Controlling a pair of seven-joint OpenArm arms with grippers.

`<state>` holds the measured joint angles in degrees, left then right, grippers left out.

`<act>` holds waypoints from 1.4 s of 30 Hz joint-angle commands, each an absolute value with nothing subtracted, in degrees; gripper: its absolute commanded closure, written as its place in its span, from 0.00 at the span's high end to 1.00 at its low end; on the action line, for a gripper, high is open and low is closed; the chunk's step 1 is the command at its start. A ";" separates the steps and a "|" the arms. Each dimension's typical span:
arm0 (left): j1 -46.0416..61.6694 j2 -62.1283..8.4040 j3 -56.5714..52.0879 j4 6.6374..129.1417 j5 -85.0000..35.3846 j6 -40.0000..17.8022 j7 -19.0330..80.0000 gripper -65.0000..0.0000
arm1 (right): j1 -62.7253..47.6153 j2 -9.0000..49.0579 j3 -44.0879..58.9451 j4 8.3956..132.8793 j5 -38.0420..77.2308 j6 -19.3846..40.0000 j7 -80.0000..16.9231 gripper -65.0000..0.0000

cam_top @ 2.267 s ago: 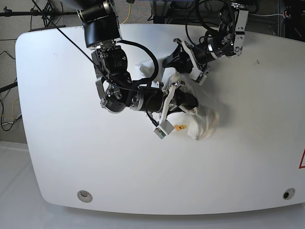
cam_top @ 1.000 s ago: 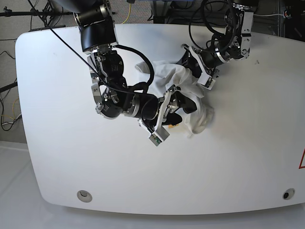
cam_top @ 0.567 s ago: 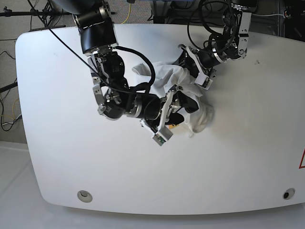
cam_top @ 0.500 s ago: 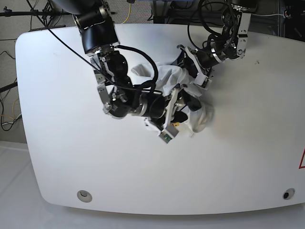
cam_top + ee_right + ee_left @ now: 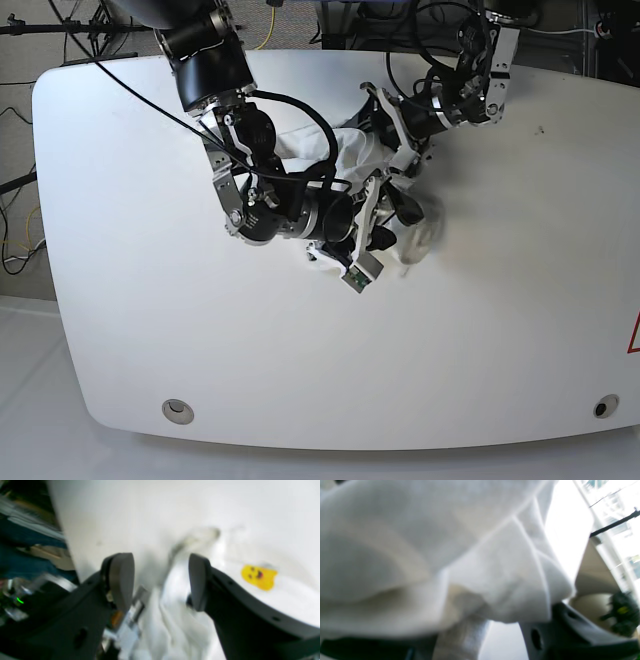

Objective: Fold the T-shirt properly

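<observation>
You are looking down on a white table [image 5: 150,330] with rounded corners; near its middle, toward the far edge, the T-shirt [image 5: 352,152] lies as a crumpled white heap with both arms crowded over it; much of the cloth is hidden under the arms, and its outer edge on the right of the base view is blurred.

Your right arm reaches in from the left of the base view; its right gripper [image 5: 160,580] sits high over the near side of the heap; in the right wrist view its two dark fingers [image 5: 120,577] stand clearly apart, with bunched white cloth and bare table showing in the gap between them; nothing is pinched there; a small yellow cartoon face print [image 5: 258,577] shows on the cloth just beside the right-hand finger.

Your left arm comes in from the far right of the base view and its left gripper [image 5: 392,150] is at the far side of the heap; the left wrist view is filled by blurred white folds of the T-shirt draped right over the camera, with two dark fingers [image 5: 570,630] poking out below the cloth; you cannot tell whether these jaws are apart or closed on the cloth.
</observation>
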<state>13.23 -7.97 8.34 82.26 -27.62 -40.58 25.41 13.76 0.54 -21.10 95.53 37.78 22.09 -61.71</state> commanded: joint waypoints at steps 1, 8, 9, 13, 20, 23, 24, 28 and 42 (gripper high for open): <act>13.11 -9.62 8.11 84.08 -24.88 -40.00 26.42 0.30 | 14.94 -0.11 -21.22 96.38 39.61 22.69 -60.66 0.53; 13.69 -11.06 7.86 87.24 -23.28 -40.00 27.11 0.31 | 14.87 -0.12 -21.17 95.60 38.92 22.76 -60.56 0.53; 13.80 -11.05 7.57 87.70 -23.35 -40.00 27.32 0.31 | 14.90 -0.13 -21.18 95.51 38.87 22.74 -60.56 0.53; 15.78 -11.03 6.90 86.20 -24.13 -40.00 28.35 0.28 | 10.51 2.59 -21.49 94.11 38.11 22.37 -61.76 0.52; 15.96 -10.95 5.49 90.77 -24.13 -40.00 30.11 0.28 | 10.24 2.95 -21.41 94.37 38.11 22.37 -61.76 0.52; 16.13 -10.95 5.41 92.88 -24.04 -40.00 30.11 0.28 | 10.51 2.95 -21.41 94.46 38.11 22.37 -61.76 0.52; 16.13 -10.95 5.32 93.76 -23.96 -40.00 30.11 0.28 | 10.59 2.95 -21.41 94.55 38.20 22.37 -61.76 0.52; 16.92 -11.47 4.53 96.75 -23.87 -40.00 30.11 0.28 | 10.77 3.65 -21.32 96.66 38.20 22.29 -61.76 0.52; 17.45 -11.82 -2.42 103.60 -24.04 -40.00 35.03 0.28 | 10.77 4.26 -14.64 100.70 38.11 22.29 -61.76 0.52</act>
<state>17.78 -11.66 -2.02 101.97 -22.92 -39.86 35.99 9.65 4.10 -15.94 99.77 37.60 22.06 -62.72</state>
